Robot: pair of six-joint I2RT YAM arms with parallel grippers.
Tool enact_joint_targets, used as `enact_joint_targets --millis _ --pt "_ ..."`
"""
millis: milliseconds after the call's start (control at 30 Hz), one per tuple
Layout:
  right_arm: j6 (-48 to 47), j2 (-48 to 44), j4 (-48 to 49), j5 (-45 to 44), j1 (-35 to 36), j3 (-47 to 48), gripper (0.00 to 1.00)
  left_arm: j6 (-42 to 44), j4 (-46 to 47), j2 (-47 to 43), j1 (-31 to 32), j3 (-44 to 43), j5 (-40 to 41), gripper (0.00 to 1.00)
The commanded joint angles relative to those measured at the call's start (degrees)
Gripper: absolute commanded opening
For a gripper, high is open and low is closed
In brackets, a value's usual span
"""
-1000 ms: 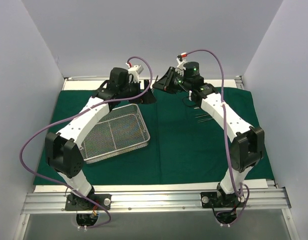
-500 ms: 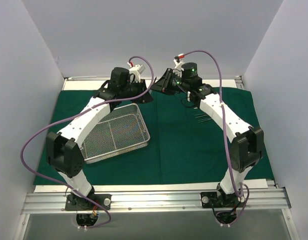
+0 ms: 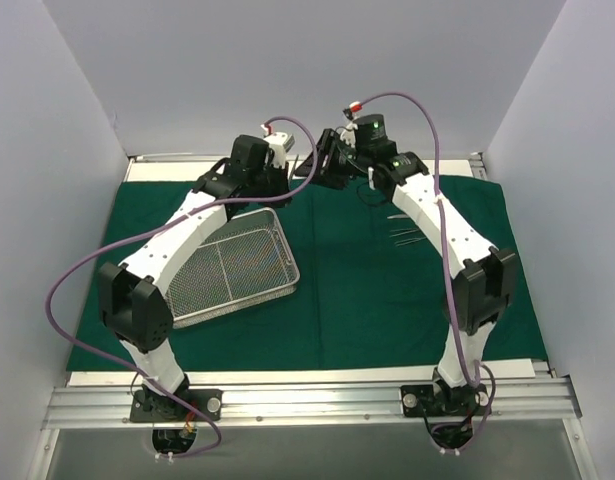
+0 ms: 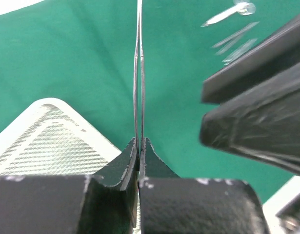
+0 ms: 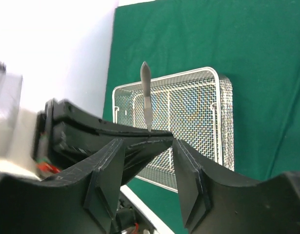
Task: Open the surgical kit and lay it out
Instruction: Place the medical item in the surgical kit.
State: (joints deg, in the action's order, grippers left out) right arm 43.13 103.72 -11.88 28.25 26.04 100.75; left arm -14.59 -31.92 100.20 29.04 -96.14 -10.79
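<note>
Left wrist view: held forceps [image 4: 138, 73] run off-frame; loose instruments [image 4: 235, 43] beyond blurred.

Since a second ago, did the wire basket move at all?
No. The wire basket lies where it was, its near corner at the same spot on the green cloth.

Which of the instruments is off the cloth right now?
The thin instrument clamped in the left gripper, held in the air. The other instruments lie together on the cloth, right of centre.
</note>
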Motion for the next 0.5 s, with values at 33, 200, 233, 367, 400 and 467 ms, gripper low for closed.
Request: enact_joint_targets --millis 33,200,233,367,400,467 --pt "0.7 4.0 -11.1 -2.5 0.6 9.9 0.45 7.2 -4.0 0.5 3.1 -4.0 14.9 0.02" --pt "2.1 6.1 -14.0 -3.2 0.6 13.8 0.45 8.7 -4.4 0.9 4.4 -4.2 17.2 0.02" --pt "2.2 7.1 -15.1 -2.9 0.7 14.7 0.45 8.9 -4.3 0.7 4.5 -4.1 17.8 0.02" --pt "2.7 7.9 -14.7 -3.0 1.1 15.4 0.45 9.3 -4.1 0.7 4.7 -4.2 17.6 0.02" --pt "3.0 8.1 -14.6 -2.9 1.2 15.4 0.44 9.4 -4.1 0.8 4.7 -4.2 17.5 0.02" --pt "3.2 8.7 -14.8 -2.9 1.4 16.1 0.43 9.6 -4.2 0.9 4.8 -4.4 17.2 0.02"
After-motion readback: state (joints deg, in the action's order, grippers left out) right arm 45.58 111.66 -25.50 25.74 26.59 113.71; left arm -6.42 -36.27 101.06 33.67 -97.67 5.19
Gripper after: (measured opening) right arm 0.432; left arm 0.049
